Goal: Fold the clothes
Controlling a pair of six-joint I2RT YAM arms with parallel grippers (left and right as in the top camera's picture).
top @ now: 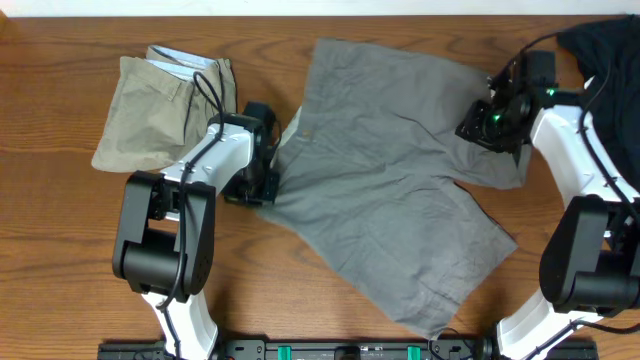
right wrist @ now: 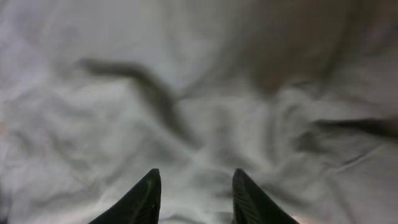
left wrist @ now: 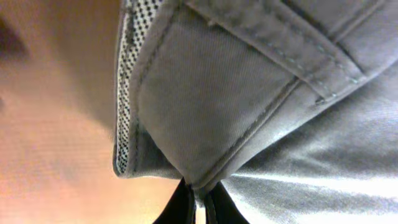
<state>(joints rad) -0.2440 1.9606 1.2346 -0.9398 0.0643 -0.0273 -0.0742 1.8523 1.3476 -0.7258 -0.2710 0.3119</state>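
Observation:
The mid-grey shorts (top: 390, 180) lie spread across the middle of the table, crumpled. My left gripper (top: 268, 160) sits at their left edge, shut on the waistband (left wrist: 205, 124), which folds up from between the black fingertips (left wrist: 181, 208). The right gripper (top: 487, 122) hovers over the shorts' upper right part, open, nothing between its fingers (right wrist: 143, 196), grey cloth (right wrist: 186, 93) filling that wrist view. Folded khaki-beige shorts (top: 160, 110) lie at the far left. A black garment (top: 600, 45) sits in the top right corner.
Bare wooden table (top: 60, 250) surrounds the garments. The arms' bases (top: 170, 250) stand at the front left and front right (top: 590, 260). A cable runs over the right arm beside the black garment.

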